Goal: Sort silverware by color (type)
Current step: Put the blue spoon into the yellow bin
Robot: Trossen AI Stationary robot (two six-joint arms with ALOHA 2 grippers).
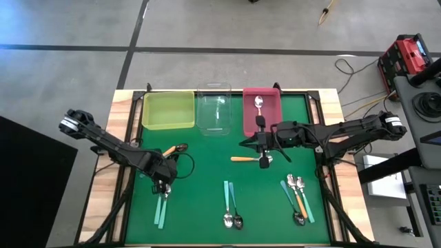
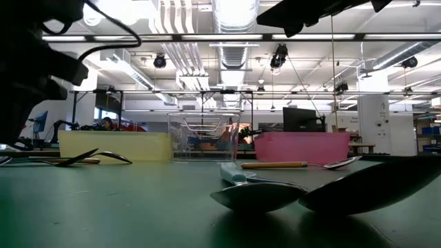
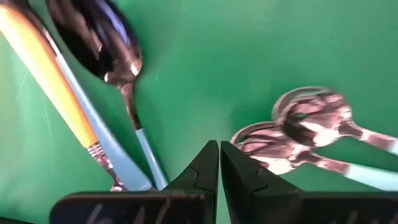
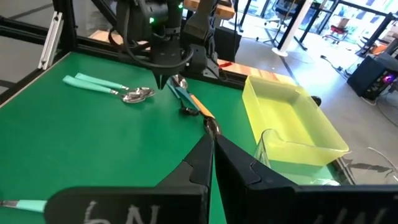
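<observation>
The left hand (image 1: 162,184) hangs low over the green bench (image 1: 207,165) near its left side, fingers pressed together with nothing between them. In the left wrist view the closed tips (image 3: 219,163) point down at bare mat between spoons. To one side lie an orange-handled spoon (image 3: 46,74) and a teal-handled spoon (image 3: 118,74) with a dark shiny bowl; to the other side, two silver bowls on teal handles (image 3: 311,127) overlap. From above, that teal pair (image 1: 162,207) lies just in front of the left hand, handles toward the front edge, and the orange spoon (image 1: 172,149) lies just behind it.

The right hand (image 1: 262,146) is over the middle of the bench, just in front of the pink bin (image 1: 275,117). Its fingers (image 4: 205,158) are shut too, and they hold nothing. An orange-handled spoon (image 1: 251,159) lies flat on the mat just below it, bowl to the right.

Three bins stand in a row along the back edge: yellow (image 1: 167,110) on the left, clear (image 1: 214,109) in the middle, pink on the right. One silver spoon (image 1: 259,103) lies in the pink bin.

Two teal spoons (image 1: 231,207) lie side by side at the front centre, bowls toward the front edge. A cluster of teal and orange spoons (image 1: 296,196) lies at the front right.
</observation>
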